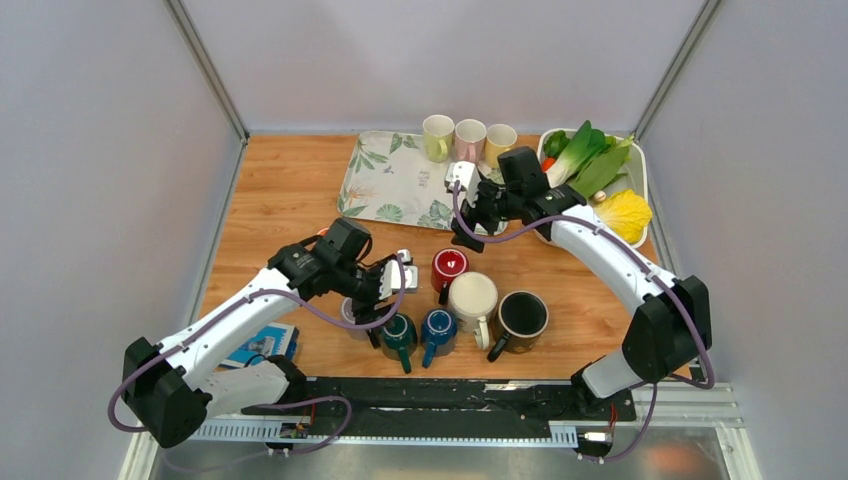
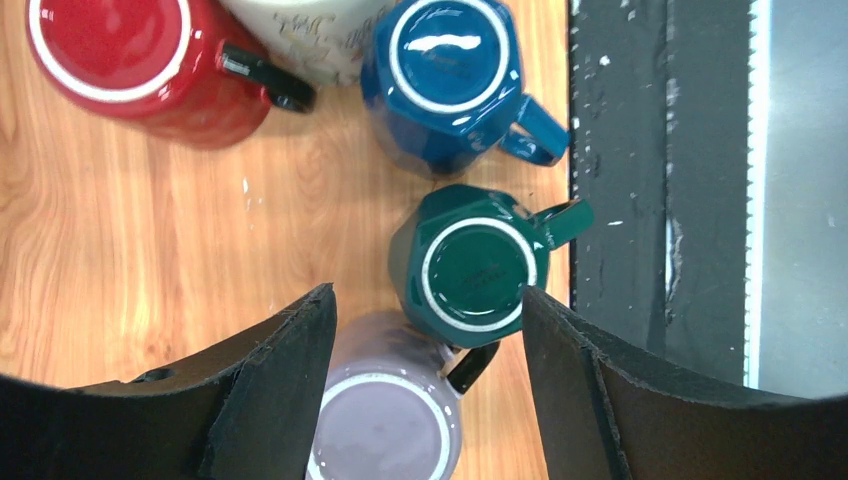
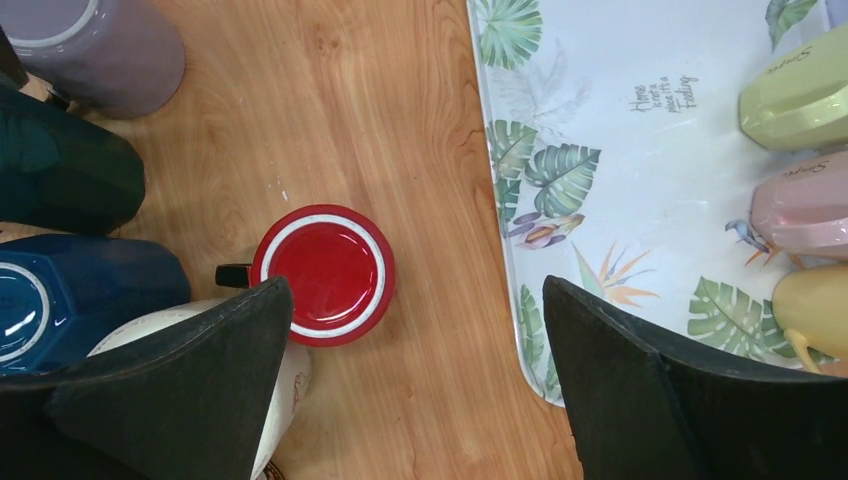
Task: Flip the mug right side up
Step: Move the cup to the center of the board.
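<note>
– Left gripper [image 2: 428, 295] first: what state is it in?

– Spread wide with nothing in it, hanging above the dark green mug [image 2: 478, 265], which stands bottom-up on the wood. That base sits between the fingers, close to one of them, so I judge it to be the mug to turn.

– How should the grab go?

– Centre on the green mug before coming down, take it across the body, and keep off the handle, which points at the black strip [image 2: 640, 200] right next to it. Lift well clear before rolling it over.

– Why so careful?

– It's crowded. A lavender mug [image 2: 385, 430] is pressed up to the green mug, its dark handle against the green wall, and it also lies between the fingers. The blue mug [image 2: 450, 60] is just beside the green one on the opposite side. The red mug [image 2: 110, 40] and cream mug [image 2: 300, 30] stand a little beyond that. All but the cream one are inverted.

– And the other arm?

– Right gripper [image 3: 415, 290] is fully open and empty, well away from the green mug, past the red one, at the edge of the leaf-print tray [image 3: 600, 150].
</note>
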{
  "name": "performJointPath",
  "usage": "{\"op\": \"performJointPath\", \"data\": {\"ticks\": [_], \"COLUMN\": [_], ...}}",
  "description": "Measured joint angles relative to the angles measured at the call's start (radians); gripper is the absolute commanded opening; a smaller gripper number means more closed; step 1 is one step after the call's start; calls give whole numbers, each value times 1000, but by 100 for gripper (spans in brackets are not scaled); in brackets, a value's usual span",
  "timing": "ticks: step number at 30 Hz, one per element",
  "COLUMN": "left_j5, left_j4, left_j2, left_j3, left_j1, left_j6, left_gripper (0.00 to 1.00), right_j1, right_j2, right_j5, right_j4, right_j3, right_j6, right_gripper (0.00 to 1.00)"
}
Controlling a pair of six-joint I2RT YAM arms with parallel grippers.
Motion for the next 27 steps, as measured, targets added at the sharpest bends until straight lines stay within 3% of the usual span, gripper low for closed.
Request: {"op": "performJointPath", "data": {"ticks": [9,27], "left_j5": [-177,-166], "left_j4": [142,153], "left_j2": [-45,7], "left_j3": [-105,-81], "left_j1": [-26,-40], "left_j6": [-82,-102], "left_gripper": [73,69], "right_j1": [0,-23], "right_j2": [-101,-173], "right_j5": [62,170], "right_j4": [15,101], "right_j3": [-35,-209], "right_j6": [30,87], "right_gripper": [100,100]}}
